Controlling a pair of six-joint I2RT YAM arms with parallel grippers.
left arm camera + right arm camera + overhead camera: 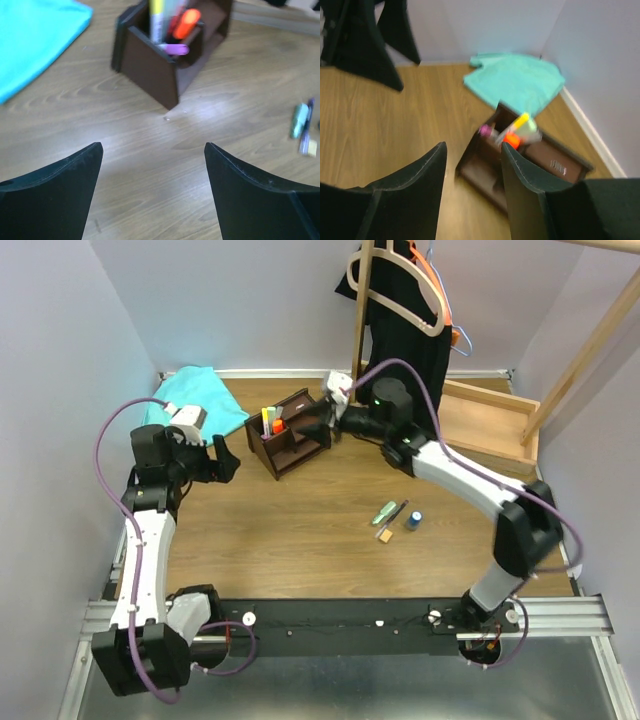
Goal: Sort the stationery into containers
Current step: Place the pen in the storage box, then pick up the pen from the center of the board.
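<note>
The dark brown organizer [292, 437] stands at the back of the table, with yellow [156, 19], orange [186, 23] and pink [174, 49] markers upright in one slot. My right gripper [473, 146] is moving high above the table, open and empty. A pale green marker [384, 512], a thin dark pen [398, 511], a tan block [384, 535] and a small blue cylinder [413, 520] lie together on the table's right middle. To the left of the organizer my left gripper [152, 146] is wide open over bare wood, and it holds nothing.
A teal cloth [195, 395] lies in the back left corner. A wooden clothes rack with a black garment [400, 320] stands at the back right on a light wooden tray base [490, 425]. White walls close in on both sides.
</note>
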